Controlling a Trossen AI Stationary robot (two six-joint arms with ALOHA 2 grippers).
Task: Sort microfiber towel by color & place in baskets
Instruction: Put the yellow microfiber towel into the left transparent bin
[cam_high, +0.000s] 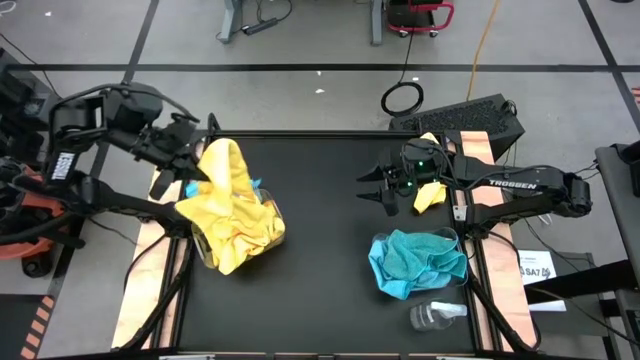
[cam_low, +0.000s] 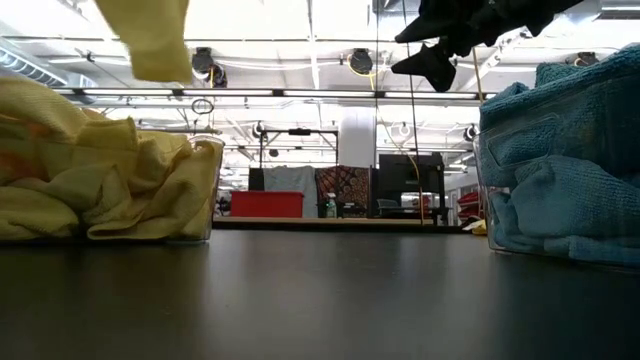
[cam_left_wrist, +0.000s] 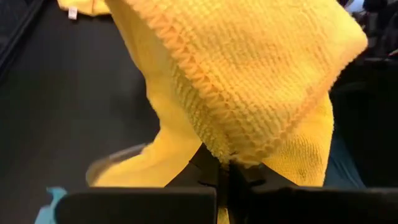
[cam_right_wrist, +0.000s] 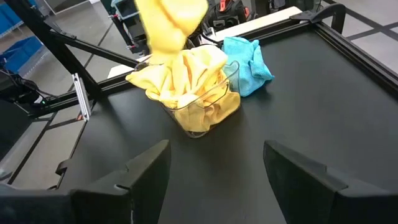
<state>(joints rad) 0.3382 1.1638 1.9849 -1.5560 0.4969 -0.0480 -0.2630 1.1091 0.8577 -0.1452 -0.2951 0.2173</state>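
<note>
Over yellow basket: towel w/ left claw

A black table carries a yellow-filled basket at left, a blue-filled basket at lower right, a bottle below it, and a blue towel beside the left basket.

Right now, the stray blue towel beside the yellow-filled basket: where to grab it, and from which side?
Pinch the raised fold on top of the blue towel from straight above, on its side away from the basket. It lies as a loose crumpled heap on the table, with no flat edge to slide under. The right gripper is open and free; the left gripper is shut on a yellow towel.
</note>
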